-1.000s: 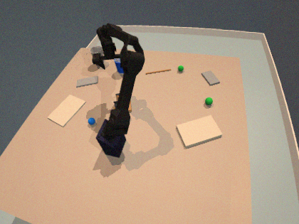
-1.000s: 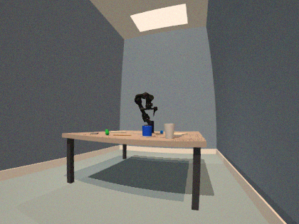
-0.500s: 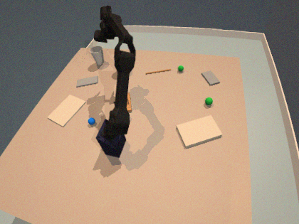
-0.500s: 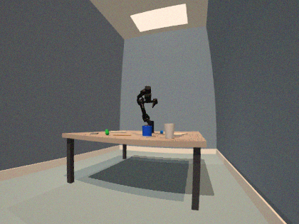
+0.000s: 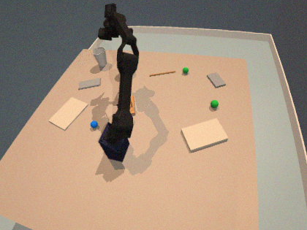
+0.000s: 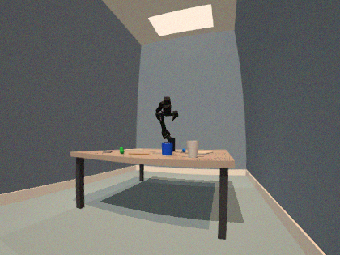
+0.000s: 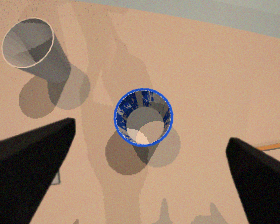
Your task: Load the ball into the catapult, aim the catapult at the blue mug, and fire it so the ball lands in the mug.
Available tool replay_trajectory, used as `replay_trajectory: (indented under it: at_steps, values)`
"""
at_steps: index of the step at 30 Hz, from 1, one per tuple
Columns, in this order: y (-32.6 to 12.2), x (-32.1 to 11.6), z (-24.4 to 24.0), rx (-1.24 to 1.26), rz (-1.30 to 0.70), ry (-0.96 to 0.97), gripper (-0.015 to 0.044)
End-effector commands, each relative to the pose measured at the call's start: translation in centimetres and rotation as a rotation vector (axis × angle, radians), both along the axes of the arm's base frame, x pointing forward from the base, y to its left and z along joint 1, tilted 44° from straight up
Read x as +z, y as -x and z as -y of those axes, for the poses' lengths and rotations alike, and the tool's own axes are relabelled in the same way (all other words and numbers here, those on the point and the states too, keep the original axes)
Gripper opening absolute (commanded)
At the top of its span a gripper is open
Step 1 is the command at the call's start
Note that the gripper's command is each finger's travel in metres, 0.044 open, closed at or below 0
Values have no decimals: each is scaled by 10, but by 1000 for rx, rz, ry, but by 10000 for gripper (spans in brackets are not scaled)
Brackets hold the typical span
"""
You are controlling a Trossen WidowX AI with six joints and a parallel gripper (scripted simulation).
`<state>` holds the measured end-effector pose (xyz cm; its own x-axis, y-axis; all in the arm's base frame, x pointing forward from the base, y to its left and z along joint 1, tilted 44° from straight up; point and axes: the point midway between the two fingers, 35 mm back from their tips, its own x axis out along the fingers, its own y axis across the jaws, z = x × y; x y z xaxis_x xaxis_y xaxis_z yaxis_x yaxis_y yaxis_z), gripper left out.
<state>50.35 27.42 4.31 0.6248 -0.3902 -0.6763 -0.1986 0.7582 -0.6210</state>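
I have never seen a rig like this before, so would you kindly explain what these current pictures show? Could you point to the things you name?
The black machine is a single jointed robot arm, ending in a two-fingered gripper [image 7: 152, 135]. The top picture looks down on the table [image 5: 205, 178] [image 6: 202, 161]; the exterior one views it from low down, across the room; the wrist one looks out between the gripper's fingers. Those stand wide apart, holding nothing. Beyond them is an open blue mug [image 6: 167, 149] [image 7: 118, 130], with a pale cup [image 5: 99, 55] [image 6: 193, 149] [image 7: 61, 65] nearby. Also on the table are a blue ball [image 5: 93, 124] [image 6: 184, 150], two green balls, an orange stick [image 5: 162, 73], two gray slabs and two cream slabs. The arm mostly hides an orange object, probably the catapult [image 5: 132, 106].
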Motion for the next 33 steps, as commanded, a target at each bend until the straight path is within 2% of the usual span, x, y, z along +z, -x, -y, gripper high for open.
replay_trajectory:
  at_steps: [1, 4, 21, 33]
  values:
    - [-1, 3, -2, 4, 8, -2, 440]
    - [-1, 3, -2, 4, 8, -2, 440]
    - [-1, 3, -2, 4, 8, -2, 0]
    - [2, -2, -2, 11, -8, 13, 0]
